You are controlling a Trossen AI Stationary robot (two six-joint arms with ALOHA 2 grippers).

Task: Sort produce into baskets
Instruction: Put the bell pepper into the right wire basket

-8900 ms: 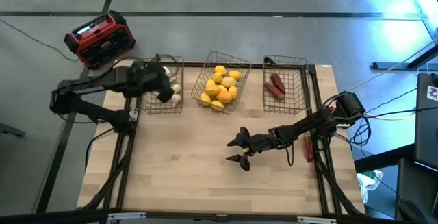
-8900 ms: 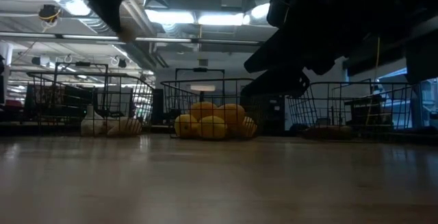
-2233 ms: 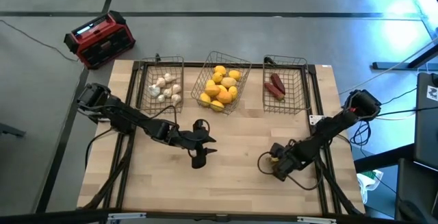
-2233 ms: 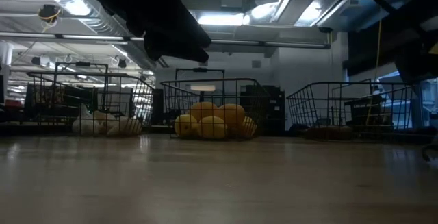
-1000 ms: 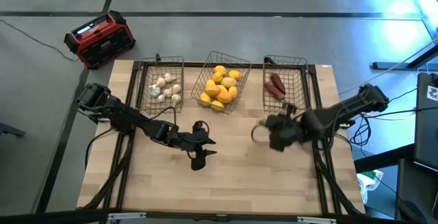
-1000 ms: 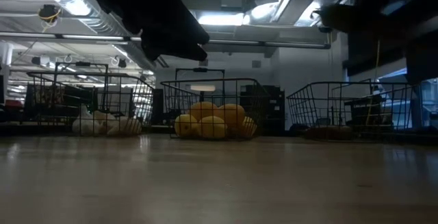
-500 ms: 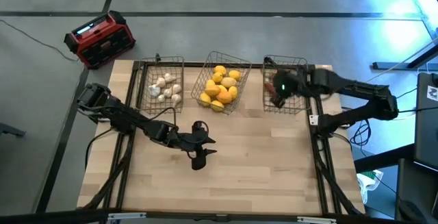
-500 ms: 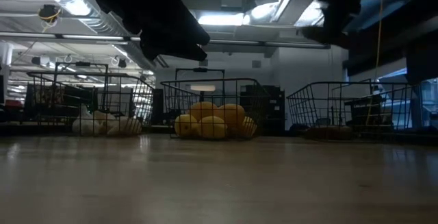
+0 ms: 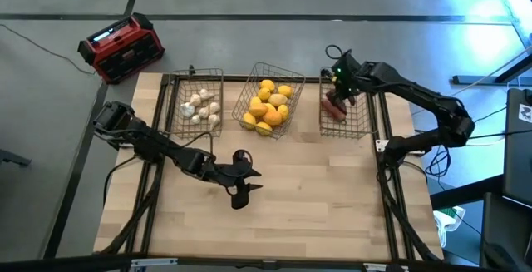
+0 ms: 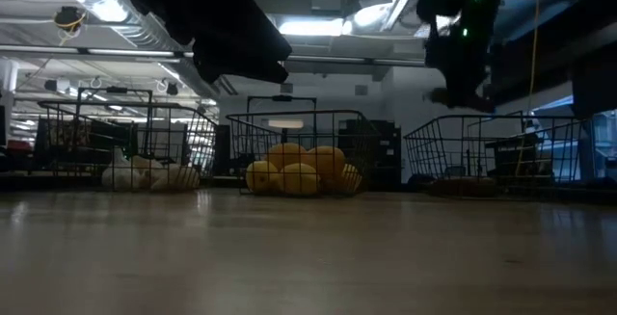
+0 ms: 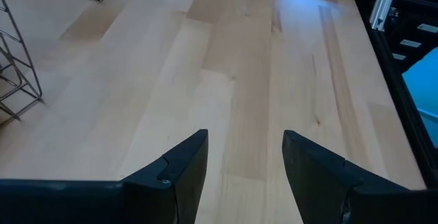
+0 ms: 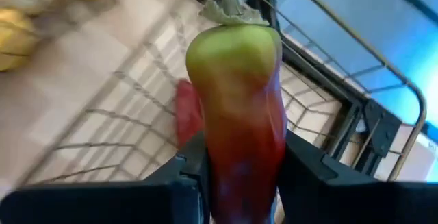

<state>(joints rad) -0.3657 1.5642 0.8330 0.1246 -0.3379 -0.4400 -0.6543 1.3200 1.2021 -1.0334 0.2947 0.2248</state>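
Your right tool (image 12: 236, 176) is clamped on a pepper (image 12: 239, 107), its two fingers partly closed against the sides. The pepper is elongated, red through the body, shading to yellow-green near its stem. It hangs above the right basket (image 9: 359, 121) at the table's far edge, where another dark red piece (image 9: 335, 110) already lies. Your left tool (image 11: 239, 159) is released, fingers apart and holding nothing, over bare wood near the middle of the table (image 9: 291, 214). The middle basket (image 9: 245, 106) holds yellow and orange fruit (image 9: 268, 106); the left basket (image 9: 218, 79) holds white bulbs (image 9: 201, 109).
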